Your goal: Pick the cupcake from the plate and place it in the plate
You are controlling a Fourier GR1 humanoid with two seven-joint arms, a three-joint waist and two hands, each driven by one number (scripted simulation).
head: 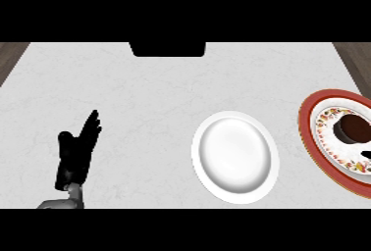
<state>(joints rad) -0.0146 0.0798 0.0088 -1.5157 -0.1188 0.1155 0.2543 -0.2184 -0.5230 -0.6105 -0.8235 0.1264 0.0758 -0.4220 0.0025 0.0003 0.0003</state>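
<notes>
A plain white plate point(235, 157) sits on a pale grey, faintly marbled counter point(145, 93); a red-rimmed plate point(319, 147) — its white inner band ringed with small red and gold flowers — carries a dark brown cupcake point(355, 128). The left hand point(76, 152) is black, its forearm grey.

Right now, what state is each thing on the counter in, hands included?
Cupcake: sitting on the red-rimmed plate, untouched.
Red-rimmed plate: at the right edge, partly out of view.
White plate: bare, nothing on it.
Left hand: open, fingers up, resting at lower left.
Right hand: only a fingertip in view, at the right edge.
</notes>
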